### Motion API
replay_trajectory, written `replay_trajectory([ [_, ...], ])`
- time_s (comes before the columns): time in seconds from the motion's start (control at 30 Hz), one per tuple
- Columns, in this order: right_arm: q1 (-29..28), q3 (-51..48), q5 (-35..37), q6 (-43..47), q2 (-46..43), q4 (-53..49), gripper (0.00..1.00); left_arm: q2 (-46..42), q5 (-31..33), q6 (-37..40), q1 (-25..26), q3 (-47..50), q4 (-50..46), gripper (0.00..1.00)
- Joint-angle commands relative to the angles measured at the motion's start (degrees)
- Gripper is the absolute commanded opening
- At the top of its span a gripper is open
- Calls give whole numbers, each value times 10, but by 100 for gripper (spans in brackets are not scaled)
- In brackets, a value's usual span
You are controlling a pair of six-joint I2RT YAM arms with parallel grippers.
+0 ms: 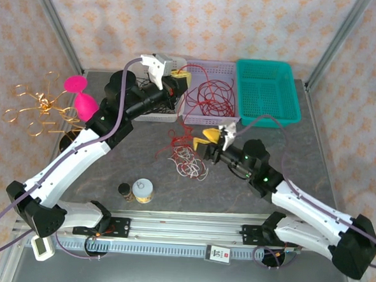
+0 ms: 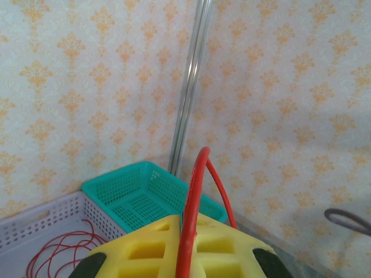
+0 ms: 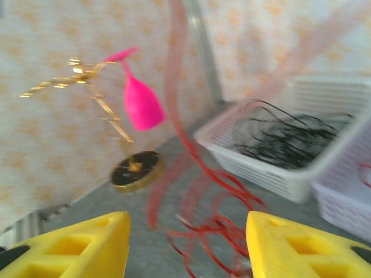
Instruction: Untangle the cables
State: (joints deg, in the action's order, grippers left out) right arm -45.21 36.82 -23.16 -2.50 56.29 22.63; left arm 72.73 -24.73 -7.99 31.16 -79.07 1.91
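My left gripper (image 1: 181, 74) is raised over the baskets at the back, shut on a red cable (image 2: 194, 191) that arches up between its yellow fingers (image 2: 145, 249). More red cable (image 1: 210, 94) coils in the lavender basket (image 1: 208, 67). Black cables (image 3: 290, 139) lie in the white basket (image 3: 261, 168). A tangle of red and off-white cables (image 1: 186, 155) sits mid-table. My right gripper (image 1: 204, 139) hovers just right of it, open. Blurred red strands (image 3: 232, 220) run between its yellow fingers (image 3: 75, 249), apart from both.
An empty teal basket (image 1: 267, 91) stands at the back right. A pink goblet-shaped object (image 1: 81, 95) and a gold wire ornament (image 1: 37, 103) are at the left. A small white-lidded jar (image 1: 144, 191) and a dark cap (image 1: 124, 190) sit near the front.
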Motion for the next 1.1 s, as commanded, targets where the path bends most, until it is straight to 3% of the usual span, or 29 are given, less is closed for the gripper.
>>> replay_trajectory([
  [0.0,-27,76,-49,56,37,21,54,1,20,-14,7,-19,-5,0],
  [0.13,-28,140,-14,68,110,32,55,5,22,-24,8,-20,-8,0],
  [0.23,-27,174,57,69,182,29,53,2,17,-27,13,-20,-6,0],
  [0.47,-4,129,111,42,287,111,51,-11,27,-20,16,-42,-20,0],
  [0.77,-1,59,72,-28,389,170,30,-44,72,-10,17,-55,18,0],
  [0.9,-1,2,88,-81,407,221,18,-41,91,-1,16,-81,19,0],
  [1.07,0,-41,114,-111,420,238,15,-37,108,17,16,-115,24,0],
])
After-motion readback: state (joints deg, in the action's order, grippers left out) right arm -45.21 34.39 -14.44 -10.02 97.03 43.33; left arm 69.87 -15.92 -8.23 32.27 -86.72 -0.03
